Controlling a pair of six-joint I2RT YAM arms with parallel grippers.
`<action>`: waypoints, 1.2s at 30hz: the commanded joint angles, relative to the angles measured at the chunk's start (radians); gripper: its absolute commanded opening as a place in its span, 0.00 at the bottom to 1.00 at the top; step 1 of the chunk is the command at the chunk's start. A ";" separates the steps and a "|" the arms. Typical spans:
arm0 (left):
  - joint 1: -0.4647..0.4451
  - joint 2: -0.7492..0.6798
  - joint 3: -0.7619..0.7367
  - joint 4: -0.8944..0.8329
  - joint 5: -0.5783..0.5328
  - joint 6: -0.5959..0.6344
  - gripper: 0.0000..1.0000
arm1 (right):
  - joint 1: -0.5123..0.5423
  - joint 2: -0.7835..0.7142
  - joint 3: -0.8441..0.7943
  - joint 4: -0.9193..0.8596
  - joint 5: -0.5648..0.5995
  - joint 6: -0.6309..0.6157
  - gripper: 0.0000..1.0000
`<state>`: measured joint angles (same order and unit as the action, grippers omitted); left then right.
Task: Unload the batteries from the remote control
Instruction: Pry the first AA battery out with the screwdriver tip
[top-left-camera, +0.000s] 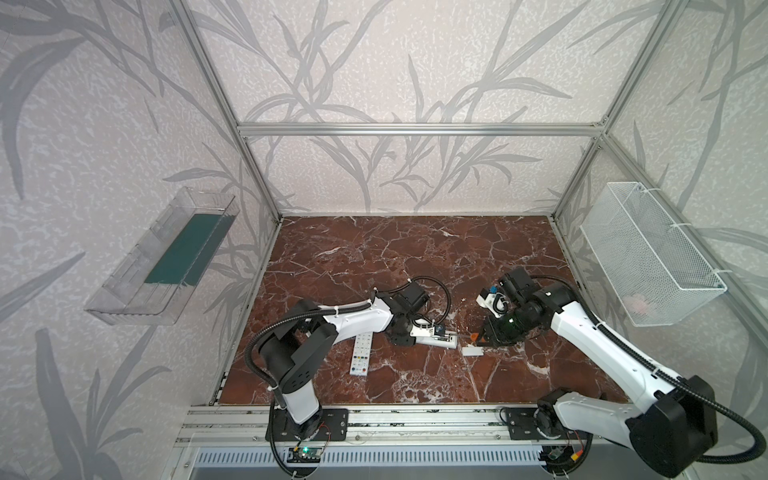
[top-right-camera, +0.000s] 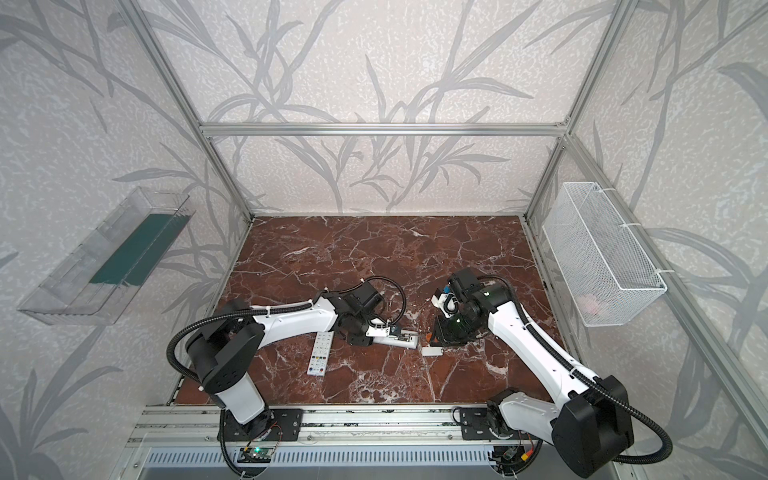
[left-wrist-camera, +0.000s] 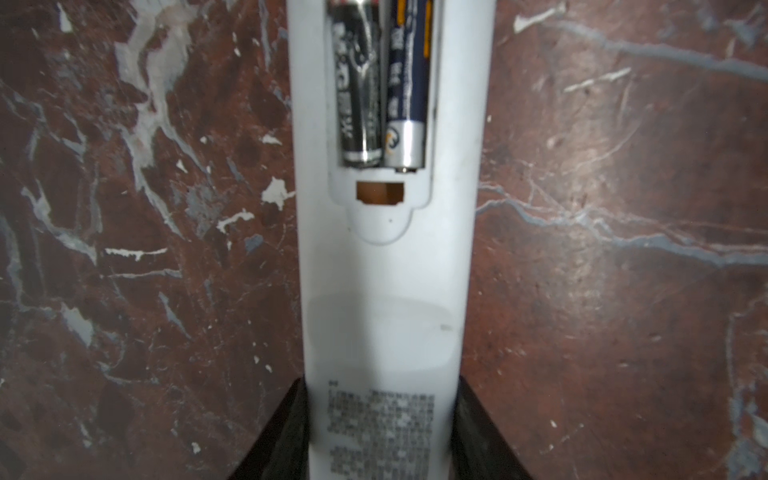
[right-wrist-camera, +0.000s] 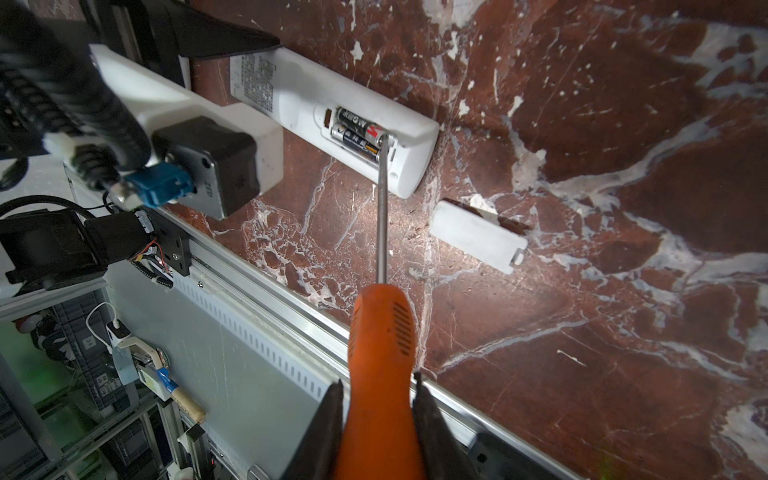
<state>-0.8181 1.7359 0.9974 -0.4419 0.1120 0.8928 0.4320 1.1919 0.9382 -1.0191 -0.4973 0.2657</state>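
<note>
red-brown marble counter (top-left-camera: 395, 257), walled in by leaf-print panels on an aluminium frame, carries everything. near its front edge the white remote (right-wrist-camera: 299, 95) lies face down with its bay uncovered, so the two batteries (right-wrist-camera: 357, 131) show side by side, both seated in the bay. the left tool (left-wrist-camera: 381, 380) pinches the remote's label end across its width, one finger against each long side. i judge this is meant to keep the body from sliding or twisting while it is pried. the right tool (right-wrist-camera: 378, 380) is pressed together on the orange handle of a screwdriver (right-wrist-camera: 380, 332), held in line with the tool so the long shaft reaches where the fingers could not fit. its tip rests at the end of the batteries nearest the remote's end wall, seemingly to lever one up. neither battery looks lifted yet, so the unloading seems to be at its start. the battery cover (right-wrist-camera: 478, 237) lies just beside the remote, clear of the shaft. in both top views a second remote (top-left-camera: 360, 354), buttons up, lies beside the left arm, apart from the work.
</note>
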 joint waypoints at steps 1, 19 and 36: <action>-0.008 0.064 -0.037 -0.020 -0.026 0.017 0.00 | 0.008 -0.005 0.059 0.132 -0.126 -0.027 0.00; -0.007 0.074 -0.035 -0.024 -0.027 0.014 0.00 | 0.008 0.043 0.076 0.160 -0.118 -0.024 0.00; 0.004 0.060 -0.006 -0.045 -0.018 -0.030 0.00 | -0.015 0.012 0.044 0.100 -0.062 -0.013 0.00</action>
<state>-0.8177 1.7409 1.0069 -0.4534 0.1104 0.8703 0.4187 1.2232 0.9844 -0.8700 -0.5503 0.2657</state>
